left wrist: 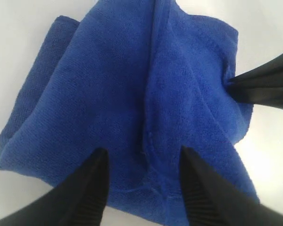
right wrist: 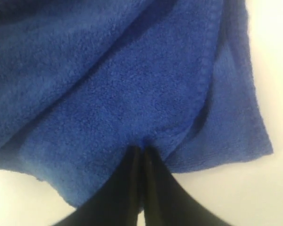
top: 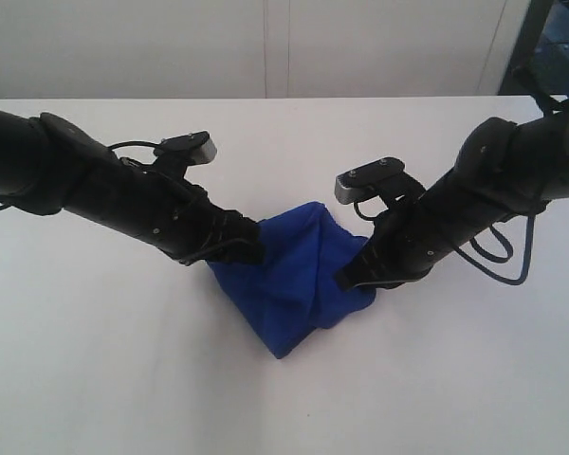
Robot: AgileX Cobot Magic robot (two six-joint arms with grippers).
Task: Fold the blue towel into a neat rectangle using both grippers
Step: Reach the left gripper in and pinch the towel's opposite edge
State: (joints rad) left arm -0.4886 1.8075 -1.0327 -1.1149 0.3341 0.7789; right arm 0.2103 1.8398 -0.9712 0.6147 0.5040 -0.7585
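Observation:
The blue towel [top: 299, 280] lies bunched in a loose folded heap at the middle of the white table. My left gripper [top: 258, 254] is at the heap's left edge. In the left wrist view its jaws [left wrist: 144, 155] stand open, wide apart over the towel [left wrist: 108, 94], with fabric under the gap but none pinched. My right gripper [top: 344, 281] is at the heap's right edge. It [right wrist: 141, 150] is shut on a pucker of the towel [right wrist: 108, 84] near a hem. The left wrist view also shows the right gripper [left wrist: 229, 83] biting into the cloth, with creases running out from it.
The white table [top: 123, 379] spreads out on all sides of the towel. A pale wall [top: 266, 47] runs behind the far edge. A dark frame [top: 536, 38] stands at the back right. A cable loop [top: 507, 256] hangs from the right arm.

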